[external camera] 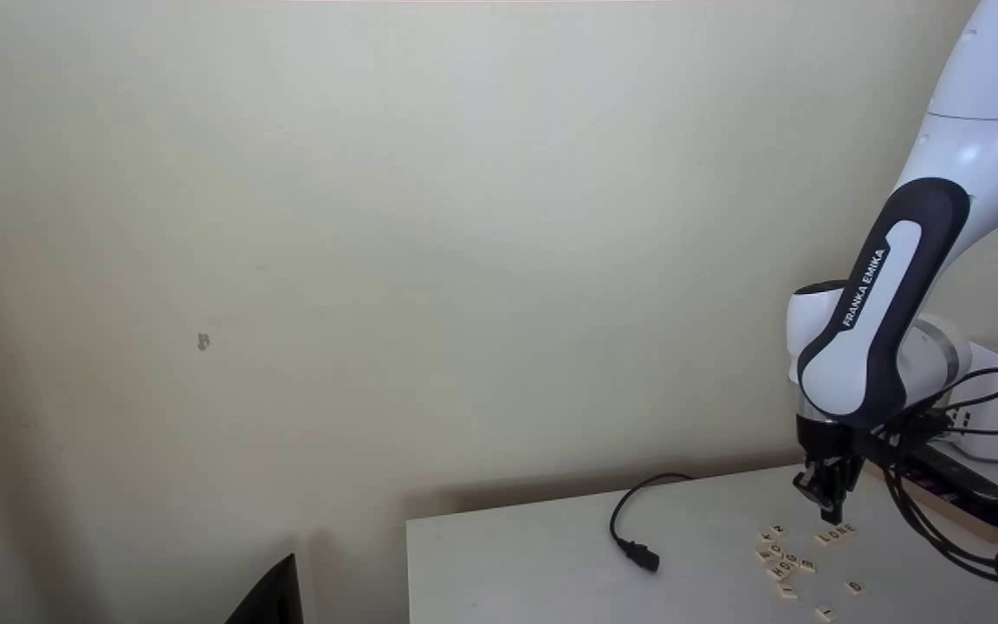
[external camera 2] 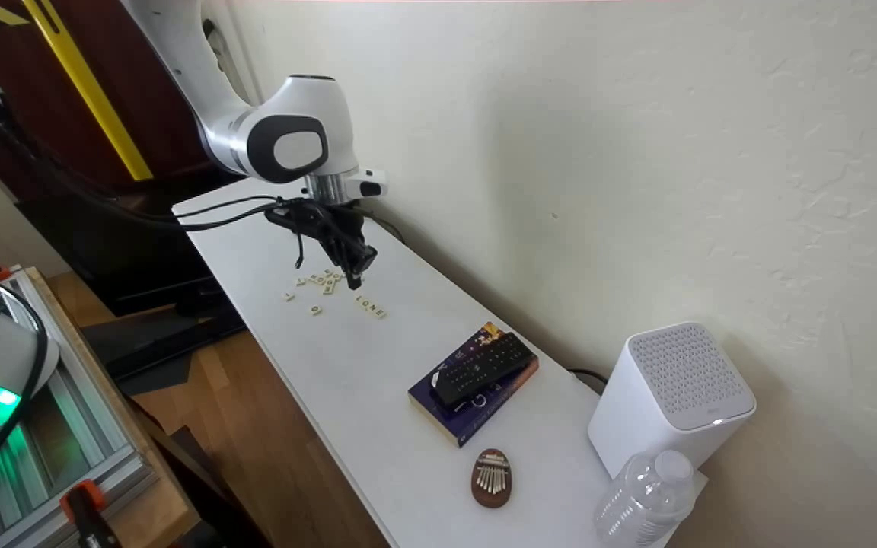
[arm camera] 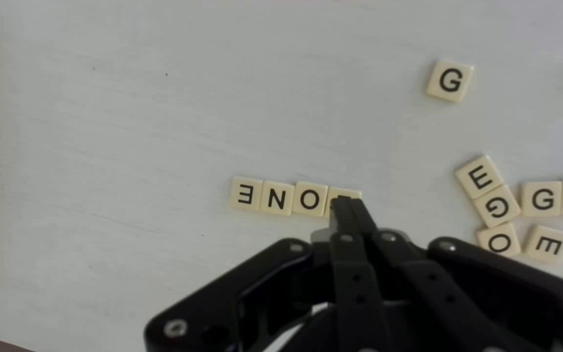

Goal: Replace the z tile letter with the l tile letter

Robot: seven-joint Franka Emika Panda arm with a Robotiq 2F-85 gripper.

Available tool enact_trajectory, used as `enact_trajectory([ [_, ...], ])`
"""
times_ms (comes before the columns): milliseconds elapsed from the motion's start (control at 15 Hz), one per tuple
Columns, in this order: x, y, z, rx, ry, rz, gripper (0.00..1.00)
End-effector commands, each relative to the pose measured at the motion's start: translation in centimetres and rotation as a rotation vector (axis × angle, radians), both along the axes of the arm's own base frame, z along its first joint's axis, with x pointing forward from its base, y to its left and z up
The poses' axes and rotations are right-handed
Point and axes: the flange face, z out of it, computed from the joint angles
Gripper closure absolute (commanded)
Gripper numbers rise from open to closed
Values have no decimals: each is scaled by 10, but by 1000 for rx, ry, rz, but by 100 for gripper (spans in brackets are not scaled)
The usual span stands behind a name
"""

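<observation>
A row of cream letter tiles (arm camera: 276, 198) lies on the white table and reads L, O, N, E. It also shows in both exterior views, as a row (external camera: 835, 534) and as a row (external camera 2: 371, 307). The l tile (arm camera: 345, 192) is at the row's end, touching the O, and is mostly hidden behind my fingertips in the wrist view. My gripper (arm camera: 353, 200) is shut, with nothing seen between its fingers. It is apart from the table, above the row's l end, in both exterior views (external camera: 830, 518) (external camera 2: 355, 285). A small tile (external camera: 777, 529) may be the z; its letter is too small to tell.
Several loose tiles (arm camera: 497, 205) lie in a cluster beside the row, and a G tile (arm camera: 450, 80) lies apart. A book (external camera 2: 454, 426) with a black remote (external camera 2: 482, 368), a thumb piano (external camera 2: 492, 478), a white speaker (external camera 2: 671, 396) and a bottle stand farther along. A black cable (external camera: 638, 553) lies on the table.
</observation>
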Motion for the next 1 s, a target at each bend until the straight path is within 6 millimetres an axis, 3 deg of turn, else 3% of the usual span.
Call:
enact_trajectory([
  [0,-15,-2,24,12,-12,-33,69],
  [667,-41,-29,57,8,-56,-171,1],
  [933,-51,-35,68,11,-70,-193,0],
])
